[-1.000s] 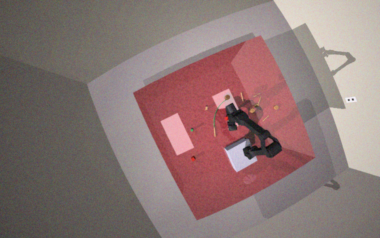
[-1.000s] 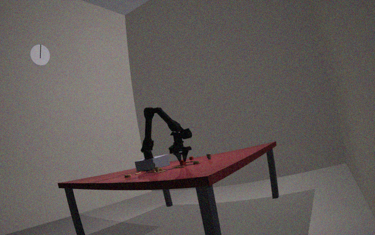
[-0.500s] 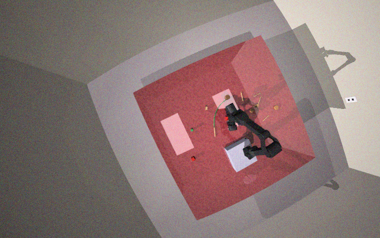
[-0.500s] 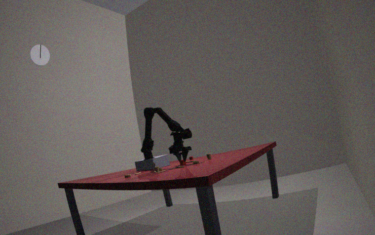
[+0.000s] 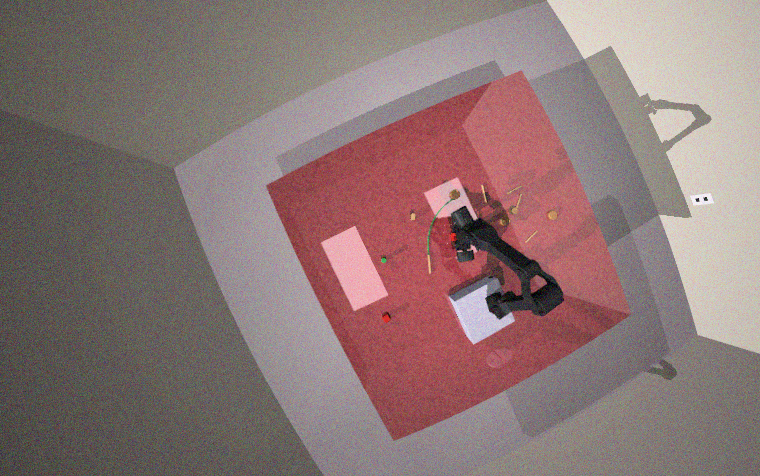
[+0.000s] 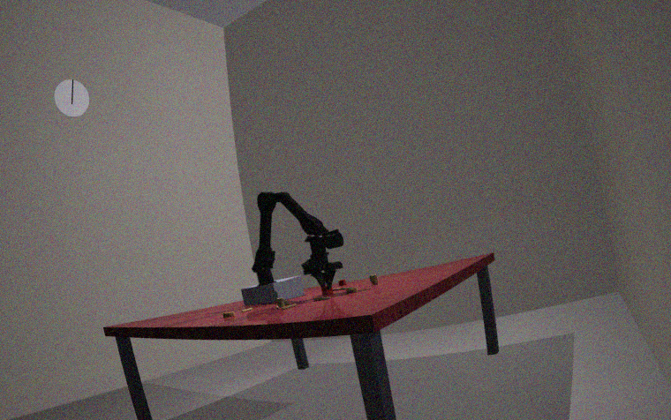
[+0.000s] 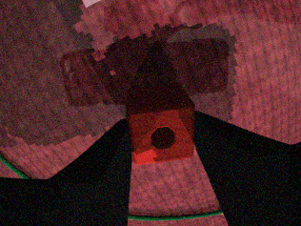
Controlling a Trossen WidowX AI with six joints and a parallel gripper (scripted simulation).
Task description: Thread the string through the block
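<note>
The red block (image 5: 453,237) (image 6: 327,292) (image 7: 141,129) stands on the table between my fingertips, its dark round hole showing in the wrist view. My gripper (image 6: 327,290) (image 7: 159,123) points down and is shut on the block, one finger on each side. The round wooden button (image 5: 454,193) is at the corner of the arm's far end. The green string (image 5: 430,229) (image 7: 173,218) curves from it past the block to the thin wooden stick (image 5: 429,264). The stick lies apart from the gripper and is not seen in the wrist view.
Loose sticks (image 5: 484,193) (image 5: 531,236) and round wooden pieces (image 5: 552,214) (image 5: 503,222) lie on the button's other side. A small wooden piece (image 5: 412,216), a green piece (image 5: 383,260), a red piece (image 5: 386,317) and a pink rectangle (image 5: 354,269) are farther out. A pale box (image 5: 473,327) is by the arm's base.
</note>
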